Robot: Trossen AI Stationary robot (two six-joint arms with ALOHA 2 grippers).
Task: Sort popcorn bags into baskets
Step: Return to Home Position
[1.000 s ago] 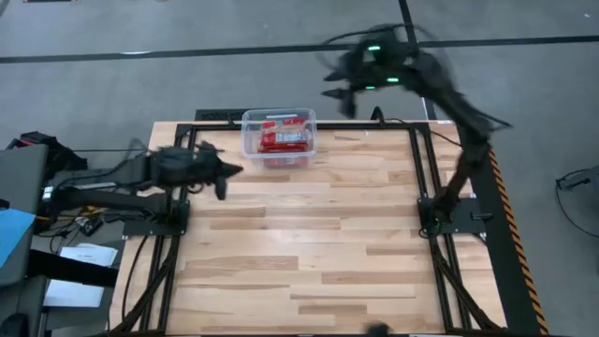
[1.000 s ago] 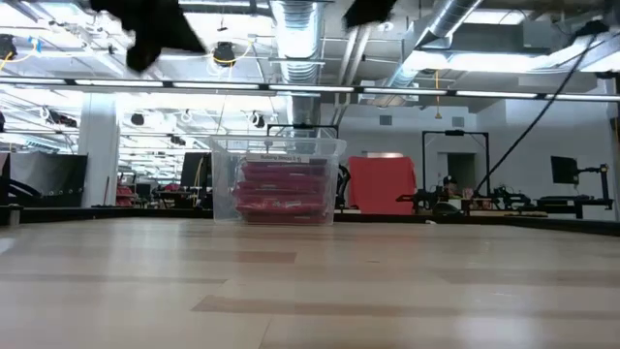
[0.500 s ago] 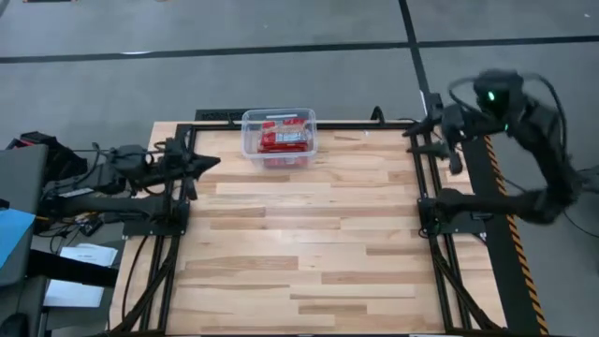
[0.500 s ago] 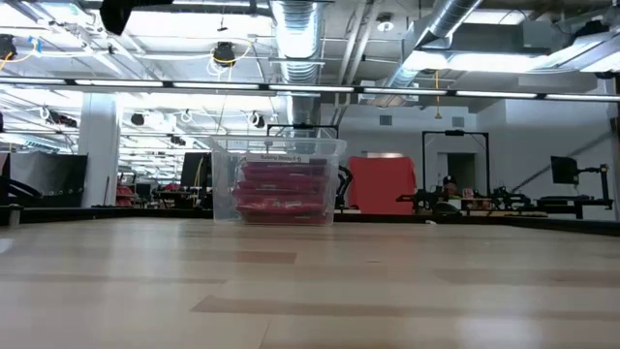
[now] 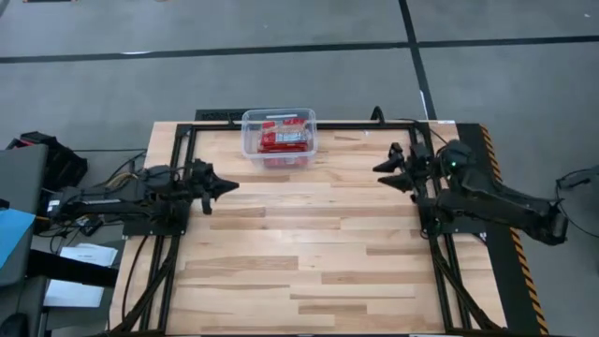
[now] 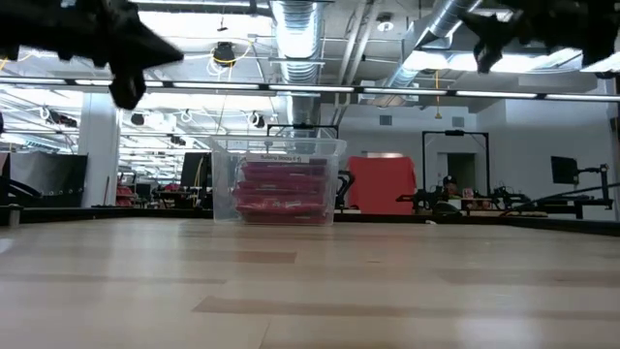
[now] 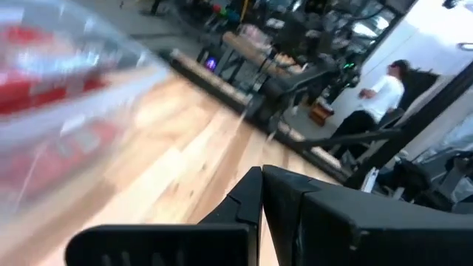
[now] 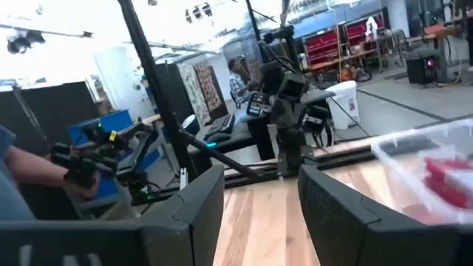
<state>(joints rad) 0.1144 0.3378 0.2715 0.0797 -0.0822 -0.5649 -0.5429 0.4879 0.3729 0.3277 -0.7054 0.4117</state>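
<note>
We saw the bags [image 5: 284,138] stacked inside the bin [image 5: 249,140] at the table's [image 5: 299,248] twelve o'clock edge. The left gripper [image 5: 223,184] hung at ten o'clock, fingers pressed together. The right gripper [image 5: 385,161] hung at two o'clock, fingers spread.

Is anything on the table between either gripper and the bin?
Nothing visible. In the high view only bare table lies between the left gripper and the bin, and between the right gripper and the bin. The bags are inside it.
</note>
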